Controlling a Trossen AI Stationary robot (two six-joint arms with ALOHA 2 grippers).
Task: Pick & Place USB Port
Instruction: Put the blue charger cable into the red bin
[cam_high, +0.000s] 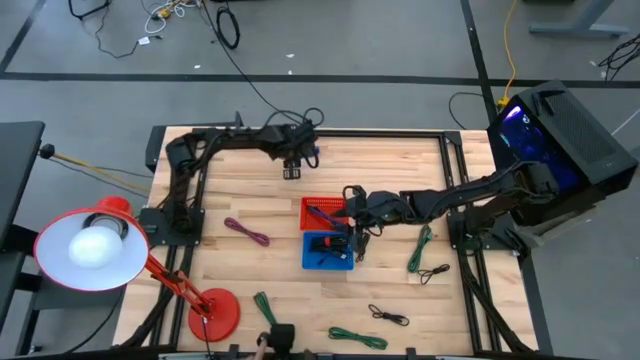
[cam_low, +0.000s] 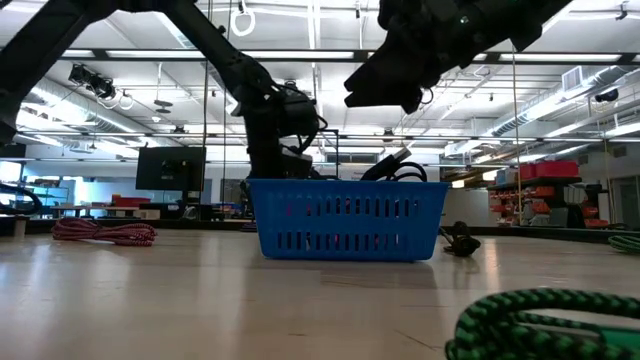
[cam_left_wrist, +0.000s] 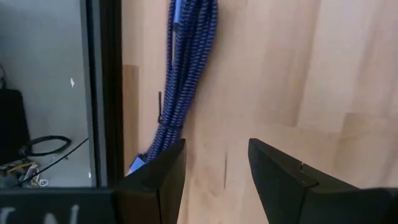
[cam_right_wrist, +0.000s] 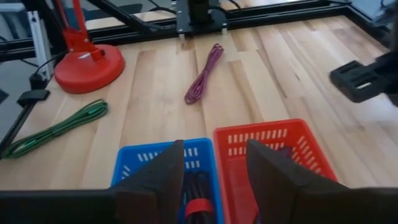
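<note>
My right gripper (cam_high: 356, 238) (cam_right_wrist: 214, 149) hangs open above the two baskets, over the border between the blue basket (cam_high: 328, 251) (cam_right_wrist: 163, 163) and the red basket (cam_high: 324, 212) (cam_right_wrist: 273, 142). The low view shows it (cam_low: 385, 78) well clear of the blue basket (cam_low: 345, 220). A black cable with a red tie (cam_right_wrist: 195, 202) lies in the blue basket. My left gripper (cam_high: 292, 167) (cam_left_wrist: 217, 146) waits open near the table's far edge, beside a coiled blue cable (cam_left_wrist: 189, 68) that lies on the wood.
Loose cables lie around the baskets: purple (cam_high: 248, 232) (cam_right_wrist: 204, 78), green (cam_high: 263, 305), green (cam_high: 357, 338), black (cam_high: 388, 317), green (cam_high: 420, 248), black (cam_high: 433, 272). A red desk lamp (cam_high: 212, 312) stands at the near left corner. Bare wood lies between the baskets and the far edge.
</note>
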